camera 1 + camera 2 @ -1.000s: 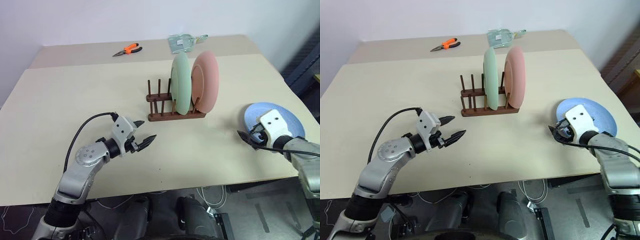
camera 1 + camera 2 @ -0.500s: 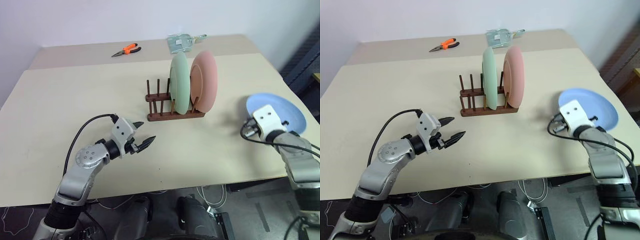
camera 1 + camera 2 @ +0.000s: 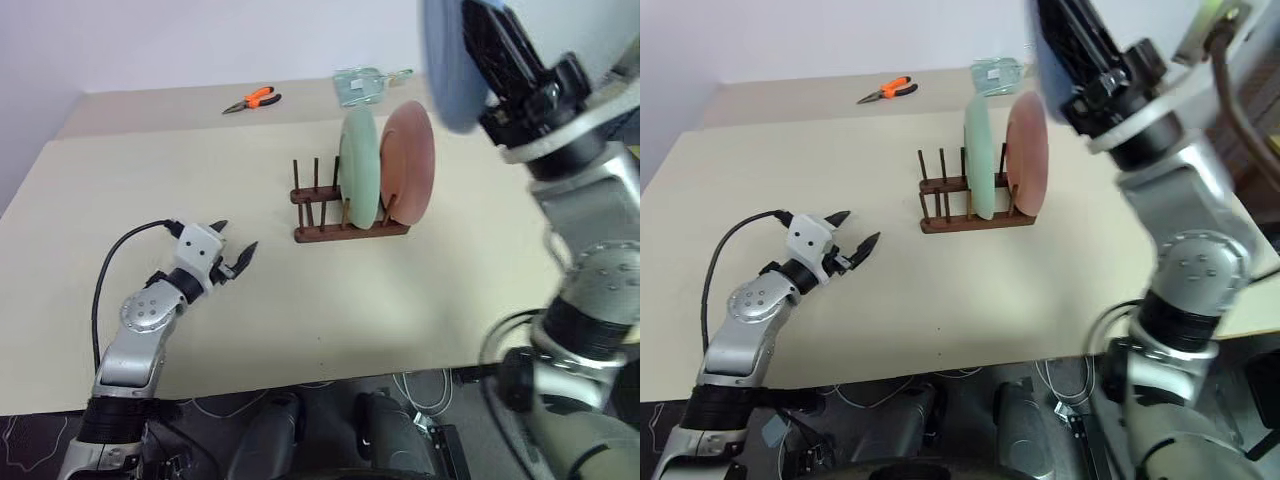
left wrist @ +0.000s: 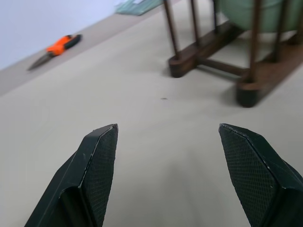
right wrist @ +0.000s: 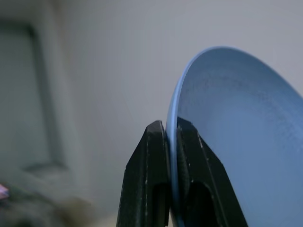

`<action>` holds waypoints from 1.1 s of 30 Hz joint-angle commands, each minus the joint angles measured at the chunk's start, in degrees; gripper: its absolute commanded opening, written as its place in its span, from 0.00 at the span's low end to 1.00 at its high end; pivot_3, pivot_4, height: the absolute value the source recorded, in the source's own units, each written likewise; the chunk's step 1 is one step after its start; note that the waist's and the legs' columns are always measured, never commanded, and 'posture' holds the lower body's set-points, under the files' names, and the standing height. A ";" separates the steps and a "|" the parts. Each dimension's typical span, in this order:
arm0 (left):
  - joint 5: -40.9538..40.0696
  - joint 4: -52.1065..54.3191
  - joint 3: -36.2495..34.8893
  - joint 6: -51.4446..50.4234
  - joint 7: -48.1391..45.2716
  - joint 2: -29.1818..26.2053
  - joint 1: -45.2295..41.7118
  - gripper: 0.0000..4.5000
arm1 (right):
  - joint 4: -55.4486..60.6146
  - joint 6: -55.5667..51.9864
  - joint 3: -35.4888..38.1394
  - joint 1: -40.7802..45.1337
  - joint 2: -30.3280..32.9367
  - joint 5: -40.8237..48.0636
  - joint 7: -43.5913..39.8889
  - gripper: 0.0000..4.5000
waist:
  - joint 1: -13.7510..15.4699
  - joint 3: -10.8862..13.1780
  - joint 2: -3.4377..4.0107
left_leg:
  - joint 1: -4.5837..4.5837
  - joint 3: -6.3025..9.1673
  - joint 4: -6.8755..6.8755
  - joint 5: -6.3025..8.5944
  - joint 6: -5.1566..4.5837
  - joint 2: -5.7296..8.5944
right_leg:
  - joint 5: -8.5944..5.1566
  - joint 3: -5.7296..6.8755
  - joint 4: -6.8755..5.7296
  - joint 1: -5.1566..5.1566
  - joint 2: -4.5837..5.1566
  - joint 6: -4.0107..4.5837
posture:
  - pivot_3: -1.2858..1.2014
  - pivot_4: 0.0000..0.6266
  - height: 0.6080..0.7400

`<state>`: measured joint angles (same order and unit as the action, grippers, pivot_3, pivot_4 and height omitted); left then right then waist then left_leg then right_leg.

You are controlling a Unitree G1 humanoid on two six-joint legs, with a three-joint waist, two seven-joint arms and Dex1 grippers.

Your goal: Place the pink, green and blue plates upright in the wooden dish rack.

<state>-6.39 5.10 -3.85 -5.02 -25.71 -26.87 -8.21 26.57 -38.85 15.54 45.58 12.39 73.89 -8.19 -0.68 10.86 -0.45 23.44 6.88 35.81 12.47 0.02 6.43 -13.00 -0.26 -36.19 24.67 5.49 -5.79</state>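
Step now: my right pincer (image 5: 171,142) grips the blue plate (image 5: 236,137) up high; next I lower it into the rack (image 3: 345,222)'s free left pegs. Left pincer (image 4: 168,156) gapes, holding nothing.

The small dark-brown wooden dish rack (image 3: 348,215) stands mid-table, holding the mint green round plate (image 3: 359,167) upright just left of the pale pink round plate (image 3: 407,164). Behind it lie the orange-handled pliers (image 3: 252,100), to the left.

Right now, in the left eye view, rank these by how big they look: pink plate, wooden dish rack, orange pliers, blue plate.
1. Blue plate, but it is raised near the camera in the right gripper, so its rank is unsure.
2. Pink plate and wooden dish rack: too alike to rank.
3. Orange pliers, smallest and farthest.
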 commanded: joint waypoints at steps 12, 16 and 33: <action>1.00 5.19 -1.62 1.29 2.81 0.44 4.67 0.77 | -11.51 1.38 -12.73 -0.73 -13.83 -3.54 14.59 0.01 | -0.14 -0.03 -0.01 | -0.02 -0.20 -0.10 -0.02 0.03 0.05 | 0.05 -0.14 -0.05 0.13 -0.05 0.00 | 0.52 0.24 1.00; 0.64 6.04 -1.33 0.55 2.60 0.74 5.31 0.77 | -14.06 1.13 -12.90 -0.63 -15.77 -5.97 15.37 0.01 | -0.17 -0.03 -0.01 | -0.01 -0.27 -0.17 -0.02 0.04 0.03 | 0.05 -0.27 -0.06 0.21 -0.11 0.00 | 0.52 0.24 1.00; -2.03 8.72 1.35 -1.52 -2.75 1.62 6.81 0.77 | -23.13 4.06 -10.69 3.19 -17.83 -18.58 13.41 0.31 | -0.25 -0.03 0.00 | -0.02 -0.33 -0.17 -0.03 0.05 0.00 | 0.08 -0.32 -0.06 0.24 -0.25 0.01 | 0.52 0.24 1.00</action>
<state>-8.04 11.53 -2.74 -6.73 -28.23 -25.28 -1.72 2.06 -35.90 4.82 46.46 -5.30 56.18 6.73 -0.93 10.82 -0.45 23.43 6.55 35.64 12.44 0.07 6.43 -12.92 -0.58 -36.26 24.92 5.24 -5.78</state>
